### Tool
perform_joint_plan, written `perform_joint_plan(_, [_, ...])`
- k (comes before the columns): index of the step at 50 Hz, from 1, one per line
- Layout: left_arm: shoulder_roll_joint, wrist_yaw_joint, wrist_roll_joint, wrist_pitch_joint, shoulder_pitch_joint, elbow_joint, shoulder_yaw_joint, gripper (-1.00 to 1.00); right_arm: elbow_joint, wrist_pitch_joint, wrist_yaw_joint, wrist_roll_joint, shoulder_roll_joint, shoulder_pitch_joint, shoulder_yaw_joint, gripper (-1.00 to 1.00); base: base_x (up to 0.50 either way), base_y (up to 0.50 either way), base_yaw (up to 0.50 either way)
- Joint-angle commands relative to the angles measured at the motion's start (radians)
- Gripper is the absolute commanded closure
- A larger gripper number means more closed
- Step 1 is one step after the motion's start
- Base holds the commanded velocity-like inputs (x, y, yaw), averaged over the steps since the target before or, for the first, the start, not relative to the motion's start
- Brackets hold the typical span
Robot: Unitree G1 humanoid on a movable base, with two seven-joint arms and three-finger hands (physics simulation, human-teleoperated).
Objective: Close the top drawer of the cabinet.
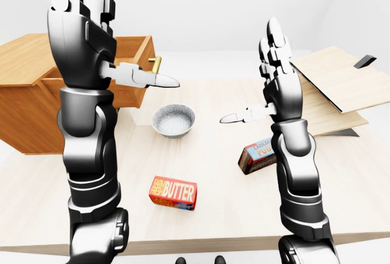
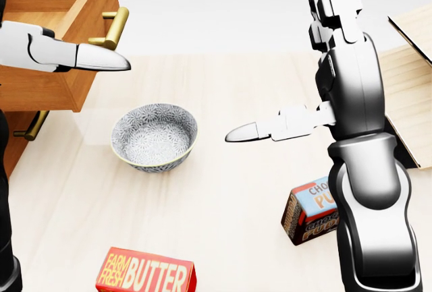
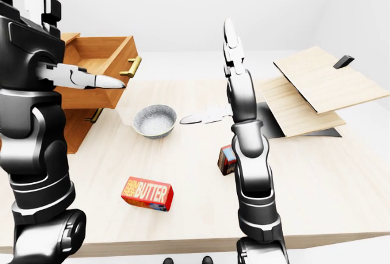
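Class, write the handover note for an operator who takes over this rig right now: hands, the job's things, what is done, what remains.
Left hand: raised, open, holding nothing; its thumb points beside the drawer front.
Right hand: raised, open, empty, above the table.
Top drawer: pulled out of the cabinet, brass handle free.
Done: nothing visible; drawer not pushed.
Left: bring a hand to the drawer front, push it shut.
Bowl, butter box and pudding box: not involved.
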Motion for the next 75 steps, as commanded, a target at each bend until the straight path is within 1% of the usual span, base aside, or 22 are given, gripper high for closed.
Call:
perform_joint_plan(1, [-0.022,-0.018,0.024,0.000,0.041,0.000,-0.020,-1.00,0.000,0.000,-0.001,-0.012,0.005,0.012,0.003,-1.00,0.00,0.00,0.00])
perform_joint_plan(3, [-0.037,-0.029,0.046,0.000,0.066,0.006,-0.039,-1.00,-0.001,0.000,-0.001,-0.014,0.004,0.015,0.003,-1.00,0.00,0.00,0.00])
perform_joint_plan(7, [-0.065,-0.047,0.072,0.000,0.092,0.021,-0.049,-1.00,-0.008,0.000,0.002,-0.014,0.004,0.019,0.000,-1.00,0.00,0.00,0.00])
perform_joint_plan(9, [-0.082,-0.054,0.085,0.000,0.119,0.023,-0.061,-1.00,-0.005,0.000,0.002,-0.015,0.004,0.025,0.000,-1.00,0.00,0.00,0.00])
perform_joint_plan(11, [-0.095,-0.064,0.090,0.000,0.137,0.005,-0.066,-1.00,0.001,0.000,0.001,-0.013,0.005,0.026,-0.002,-1.00,0.00,0.00,0.00])
perform_joint_plan(13, [-0.110,-0.077,0.109,0.000,0.174,-0.031,-0.084,-1.00,0.017,0.000,-0.002,-0.012,0.004,0.027,-0.004,-1.00,0.00,0.00,0.00])
perform_joint_plan(16, [-0.126,-0.083,0.144,0.000,0.204,-0.036,-0.095,-1.00,0.025,0.000,-0.003,-0.007,0.002,0.025,-0.007,-1.00,0.00,0.00,0.00])
perform_joint_plan(21, [-0.157,-0.113,0.167,0.000,0.278,-0.067,-0.115,-1.00,0.052,0.000,-0.008,-0.005,0.001,0.030,-0.006,-1.00,0.00,0.00,0.00])
perform_joint_plan(28, [-0.182,-0.140,0.192,0.000,0.334,-0.141,-0.134,-1.00,0.065,0.000,-0.010,-0.006,0.001,0.032,-0.005,-1.00,0.00,0.00,0.00])
perform_joint_plan(31, [-0.193,-0.152,0.207,0.000,0.377,-0.174,-0.152,-1.00,0.079,0.000,-0.010,-0.008,0.002,0.034,-0.004,-1.00,0.00,0.00,0.00])
perform_joint_plan(33, [-0.197,-0.161,0.226,0.000,0.412,-0.166,-0.168,-1.00,0.082,0.000,-0.010,-0.007,0.001,0.032,-0.007,-1.00,0.00,0.00,0.00])
perform_joint_plan(38, [-0.212,-0.179,0.261,0.000,0.440,-0.136,-0.180,-1.00,0.095,0.000,-0.011,-0.009,0.001,0.039,-0.006,-1.00,0.00,0.00,0.00])
perform_joint_plan(42, [-0.217,-0.180,0.281,0.000,0.435,-0.084,-0.177,-1.00,0.095,0.000,-0.010,-0.008,0.000,0.042,-0.009,-1.00,0.00,0.00,0.00])
perform_joint_plan(44, [-0.216,-0.167,0.301,0.000,0.437,-0.008,-0.179,-1.00,0.100,0.000,-0.009,-0.006,-0.002,0.044,-0.011,-1.00,0.00,0.00,0.00])
perform_joint_plan(47, [-0.218,-0.165,0.310,0.000,0.435,0.037,-0.173,-1.00,0.111,0.000,-0.011,-0.004,-0.001,0.043,-0.011,-1.00,0.00,0.00,0.00])
perform_joint_plan(52, [-0.212,-0.145,0.308,0.000,0.396,0.136,-0.151,-1.00,0.130,0.000,-0.014,-0.001,-0.001,0.044,-0.012,-1.00,0.00,0.00,0.00])
perform_joint_plan(57, [-0.198,-0.100,0.321,0.000,0.351,0.280,-0.135,-1.00,0.151,0.000,-0.015,-0.001,-0.002,0.048,-0.013,-1.00,0.00,0.00,0.00])
perform_joint_plan(62, [-0.189,-0.073,0.318,0.000,0.321,0.356,-0.122,-1.00,0.149,0.000,-0.016,-0.002,-0.005,0.046,-0.014,-1.00,0.00,0.00,0.00])
perform_joint_plan(67, [-0.166,-0.029,0.306,0.000,0.268,0.467,-0.098,-1.00,0.158,0.000,-0.019,-0.001,-0.005,0.045,-0.016,-1.00,0.00,0.00,0.00])
perform_joint_plan(68, [-0.157,-0.011,0.296,0.000,0.245,0.499,-0.080,-1.00,0.159,0.000,-0.018,-0.001,-0.006,0.049,-0.016,-1.00,0.00,0.00,0.00])
perform_joint_plan(69, [-0.150,-0.001,0.289,0.000,0.236,0.513,-0.075,-1.00,0.158,0.000,-0.018,0.001,-0.006,0.048,-0.017,-1.00,0.00,0.00,0.00])
perform_joint_plan(75, [-0.116,0.019,0.275,0.000,0.219,0.553,-0.060,-1.00,0.154,0.000,-0.015,0.001,-0.009,0.051,-0.018,-1.00,0.00,0.00,0.00])
